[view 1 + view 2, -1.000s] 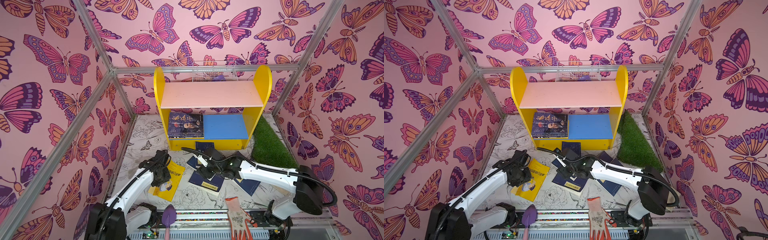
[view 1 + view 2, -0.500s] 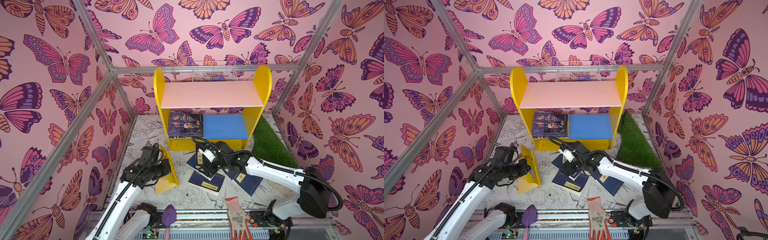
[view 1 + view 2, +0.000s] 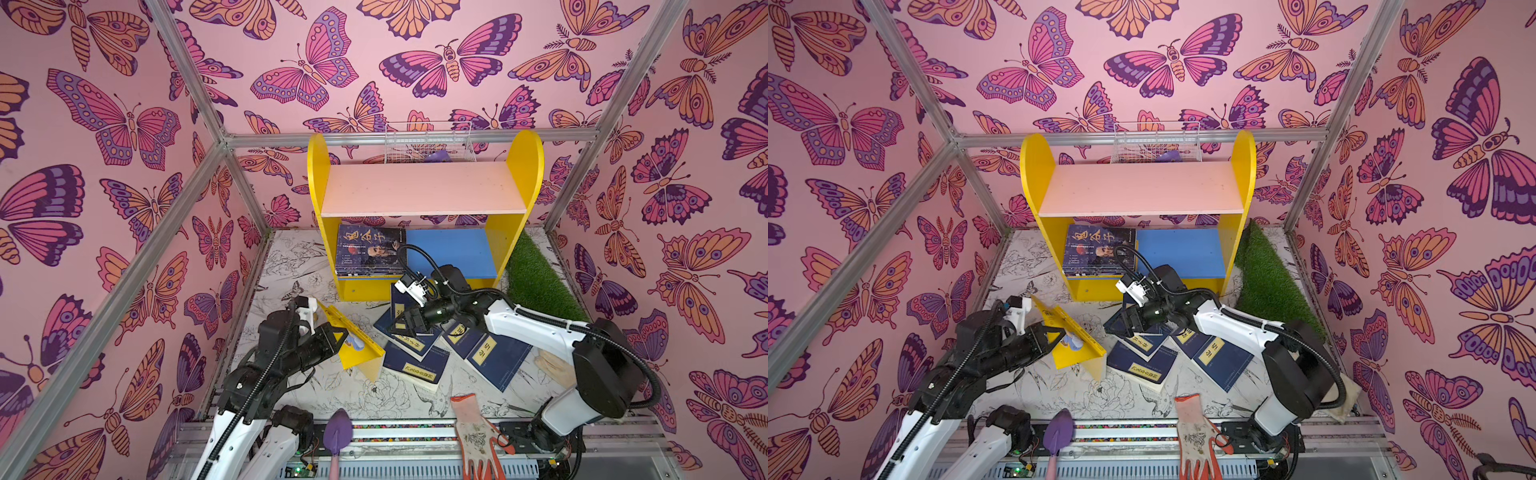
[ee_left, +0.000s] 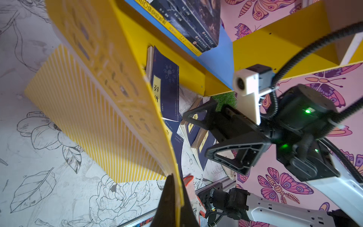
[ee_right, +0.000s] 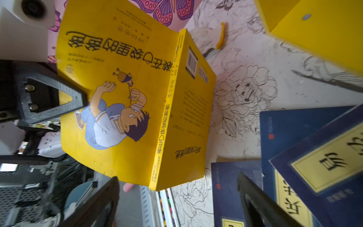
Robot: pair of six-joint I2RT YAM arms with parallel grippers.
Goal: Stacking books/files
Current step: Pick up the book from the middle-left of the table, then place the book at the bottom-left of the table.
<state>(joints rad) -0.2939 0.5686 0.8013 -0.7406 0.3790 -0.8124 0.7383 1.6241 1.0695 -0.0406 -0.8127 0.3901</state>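
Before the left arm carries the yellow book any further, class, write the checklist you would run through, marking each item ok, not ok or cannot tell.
1. Left gripper shut on the yellow book: ok.
2. Book closed and flat: not ok, it hangs open from one cover.
3. Right gripper open and empty above the navy books: ok.
4. Navy books squared up: not ok, scattered and overlapping.
5. Space beside the stack on the shelf: ok.
6. Grip will hold: cannot tell.

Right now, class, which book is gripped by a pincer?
The yellow cartoon-cover book, hanging open from the left pincer; the navy books lie ungripped on the table, the right pincer open above them.
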